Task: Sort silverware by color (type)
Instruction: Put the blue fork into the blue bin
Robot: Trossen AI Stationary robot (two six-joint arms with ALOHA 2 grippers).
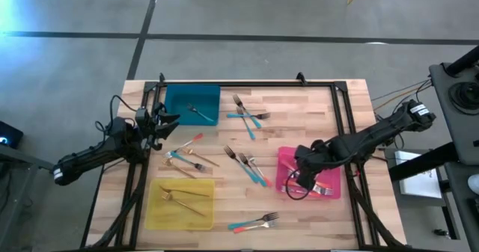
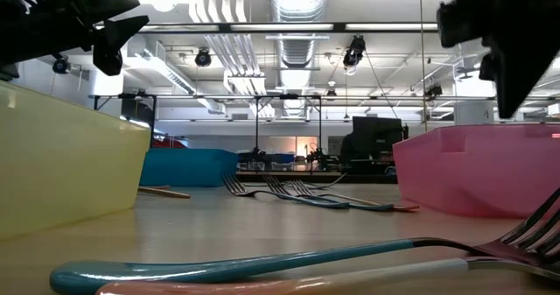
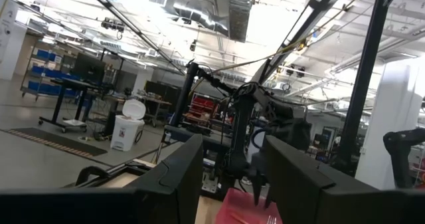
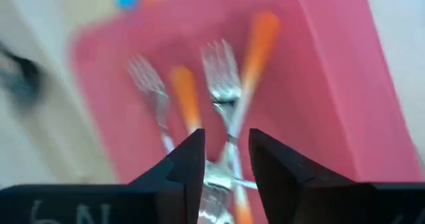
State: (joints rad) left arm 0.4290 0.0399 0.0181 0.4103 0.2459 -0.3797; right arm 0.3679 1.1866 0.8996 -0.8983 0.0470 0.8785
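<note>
My right gripper (image 1: 301, 179) hovers open over the pink tray (image 1: 333, 161); its fingers stand above several coral-handled forks (image 4: 229, 91) lying in the tray. My left gripper (image 1: 166, 120) is open and empty, raised near the teal tray (image 1: 179, 102), which holds one fork (image 1: 200, 113). The yellow tray (image 1: 161, 211) holds gold forks (image 1: 183, 194). Loose forks lie on the wooden table: teal-handled ones (image 1: 251, 118), a mixed group (image 1: 247, 164), gold and coral ones (image 1: 188, 158), and a teal and a coral one (image 1: 254, 223) near the front edge.
A black frame (image 1: 247, 84) runs along the table's far edge and down both sides. In the low view a teal-handled fork (image 2: 236, 267) lies right before the camera, between the yellow tray (image 2: 61, 164) and the pink tray (image 2: 477, 177).
</note>
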